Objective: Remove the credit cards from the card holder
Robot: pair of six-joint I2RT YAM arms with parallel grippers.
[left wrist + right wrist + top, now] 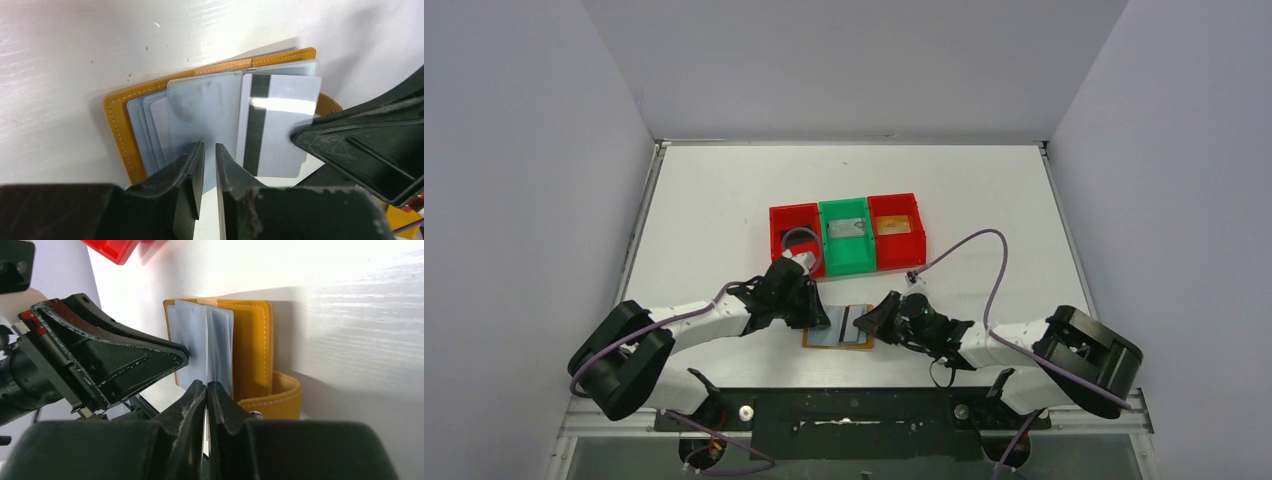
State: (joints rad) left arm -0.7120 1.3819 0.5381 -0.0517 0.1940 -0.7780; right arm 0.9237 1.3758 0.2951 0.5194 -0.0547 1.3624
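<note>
The orange-tan card holder [822,339] lies open on the table between my two grippers, its pale blue-grey sleeves showing in the left wrist view [120,130]. A white credit card [280,125] with a black stripe sticks out of the sleeves to the right. My right gripper [871,322] is shut on that card's outer edge [206,385]. My left gripper [822,318] has its fingers nearly together, tips resting on a sleeve near the holder's near edge [210,147]. The holder's side tab [280,395] lies on the right.
A row of bins stands behind the holder: red [796,235], green [845,235] with a grey card in it, red [895,228] with a gold card in it. Light purple cables trail from both arms. Walls enclose the table on three sides.
</note>
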